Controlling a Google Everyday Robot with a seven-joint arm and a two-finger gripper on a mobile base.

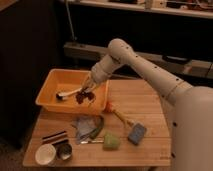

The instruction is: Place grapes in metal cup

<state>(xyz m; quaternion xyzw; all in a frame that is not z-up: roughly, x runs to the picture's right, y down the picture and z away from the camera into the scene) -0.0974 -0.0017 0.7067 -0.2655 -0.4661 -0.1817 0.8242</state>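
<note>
Robot gripper (86,90) closed on grapes (83,97) over an orange bin (50,80)
Metal cup (64,151) stands well apart, near the table (145,107) edge

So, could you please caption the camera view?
Pincer holds grapes over the bin; metal cup stands beside the white cup.

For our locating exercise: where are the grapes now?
Camera view, left of centre: the grapes hang from the shut gripper over the orange bin.

No legible text (none anywhere).
</note>
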